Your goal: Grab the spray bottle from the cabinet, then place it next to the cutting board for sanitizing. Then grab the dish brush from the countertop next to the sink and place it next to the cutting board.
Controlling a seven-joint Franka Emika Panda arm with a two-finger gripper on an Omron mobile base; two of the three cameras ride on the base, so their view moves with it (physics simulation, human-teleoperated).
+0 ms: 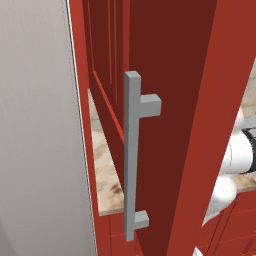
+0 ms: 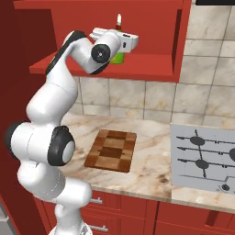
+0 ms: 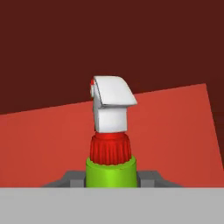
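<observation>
The spray bottle (image 3: 110,151) has a green body, a red collar and a white trigger head. It stands upright inside the open red cabinet (image 2: 151,32), just over its shelf. My gripper (image 2: 120,50) reaches into the cabinet and is shut on the bottle's green body, with a dark fingertip (image 3: 72,178) pressed against each side. The cabinet door (image 1: 165,75) with its grey bar handle (image 1: 132,150) hangs open close to the left base camera. The cutting board (image 2: 111,150) lies flat on the countertop (image 2: 151,172) below the cabinet. The dish brush and the sink are out of view.
A grey stove top (image 2: 204,156) with black burners sits to the right of the board. A tiled wall (image 2: 137,98) rises behind the counter. Red drawer fronts (image 2: 128,213) run under the slab. A grey panel (image 1: 35,130) stands left of the open door.
</observation>
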